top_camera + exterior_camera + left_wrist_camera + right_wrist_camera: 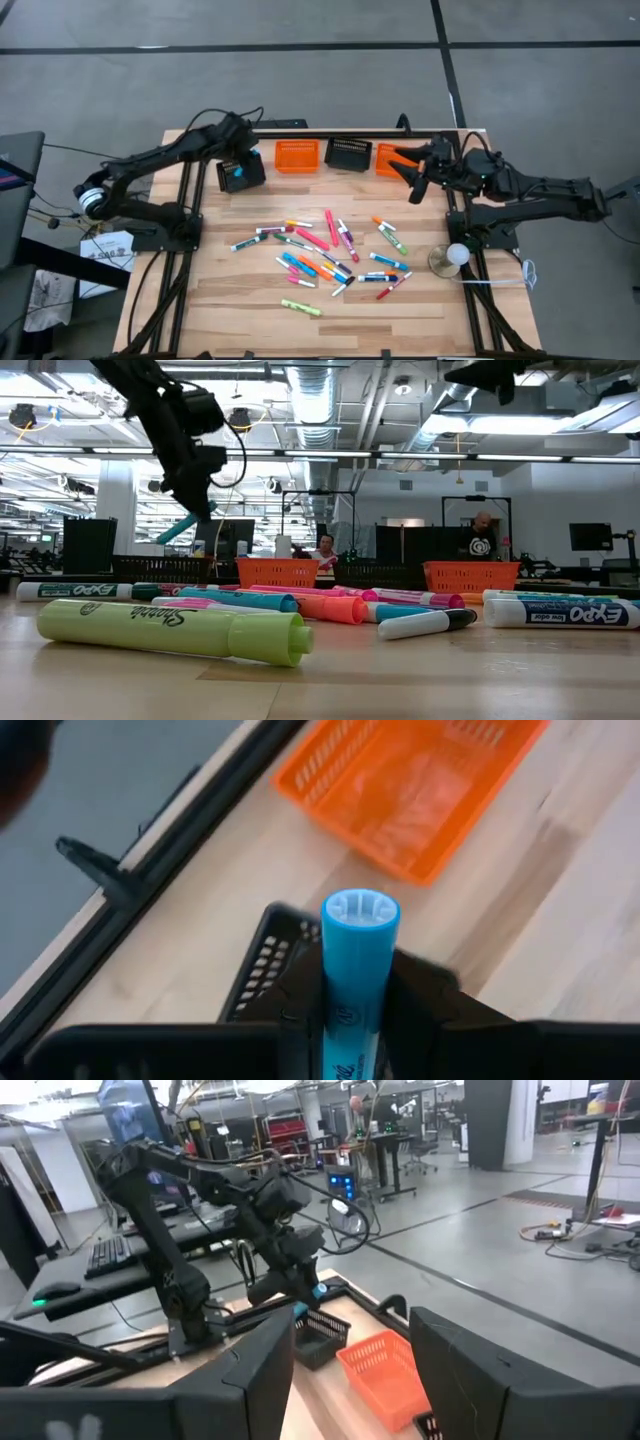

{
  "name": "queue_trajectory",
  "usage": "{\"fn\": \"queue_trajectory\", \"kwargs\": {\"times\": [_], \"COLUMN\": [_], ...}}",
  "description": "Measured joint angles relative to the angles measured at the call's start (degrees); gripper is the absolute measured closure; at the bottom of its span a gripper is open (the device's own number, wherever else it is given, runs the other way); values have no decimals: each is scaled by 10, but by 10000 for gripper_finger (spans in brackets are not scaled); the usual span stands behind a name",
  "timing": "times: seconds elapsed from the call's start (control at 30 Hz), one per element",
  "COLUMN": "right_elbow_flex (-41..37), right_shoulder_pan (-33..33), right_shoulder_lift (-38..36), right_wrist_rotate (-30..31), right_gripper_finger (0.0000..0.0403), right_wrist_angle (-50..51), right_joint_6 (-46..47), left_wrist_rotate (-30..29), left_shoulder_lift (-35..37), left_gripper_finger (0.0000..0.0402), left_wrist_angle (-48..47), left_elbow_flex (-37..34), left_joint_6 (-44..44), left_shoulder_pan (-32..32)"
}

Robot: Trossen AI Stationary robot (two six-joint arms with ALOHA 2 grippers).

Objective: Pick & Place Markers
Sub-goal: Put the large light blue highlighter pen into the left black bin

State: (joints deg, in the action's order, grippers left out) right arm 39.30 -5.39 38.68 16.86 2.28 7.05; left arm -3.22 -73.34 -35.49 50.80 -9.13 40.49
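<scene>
Left arm up at the back of the bench with a blue marker, right arm parked with nothing in it.

The left gripper (pixel 355 1020) is pinching a blue marker (pixel 357 970) that lies aslant between its fingers, raised above the back left part of the bench (pixel 240 310), close to an orange basket (pixel 297 156). From its wrist you look down on a black basket (pixel 262 960) directly under the marker's tip, with the orange one just beyond. The right gripper (pixel 412 170) hangs over the back right corner, above another orange basket (pixel 386 158), its fingers spread and holding nothing. The remaining markers (pixel 320 250) lie loose across the middle of the bench in pink, blue, green, orange and white, and one yellow-green marker (pixel 301 307) sits apart from them at the front. A person (pixel 481 540) stands far back in the room.
</scene>
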Motion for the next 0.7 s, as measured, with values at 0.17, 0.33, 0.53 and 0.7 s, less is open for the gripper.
{"fn": "queue_trajectory", "kwargs": {"times": [0.17, 0.33, 0.53, 0.7], "right_elbow_flex": [-44, -99, -142, -143], "right_shoulder_pan": [0, 0, 0, 0], "right_shoulder_lift": [-46, -94, -134, -138], "right_wrist_rotate": [7, 49, 60, 60], "right_gripper_finger": [217, 217, 213, 217], "right_wrist_angle": [-7, -15, -21, -26], "right_joint_6": [-12, 11, 31, 31], "left_wrist_rotate": [0, 0, 0, -3], "left_shoulder_lift": [-29, -38, -38, -60], "left_gripper_finger": [335, 335, 335, 334], "left_wrist_angle": [-32, -35, -36, -36], "left_elbow_flex": [6, 6, 6, 6], "left_joint_6": [-11, -23, -27, -48], "left_shoulder_pan": [9, 9, 9, 19]}}
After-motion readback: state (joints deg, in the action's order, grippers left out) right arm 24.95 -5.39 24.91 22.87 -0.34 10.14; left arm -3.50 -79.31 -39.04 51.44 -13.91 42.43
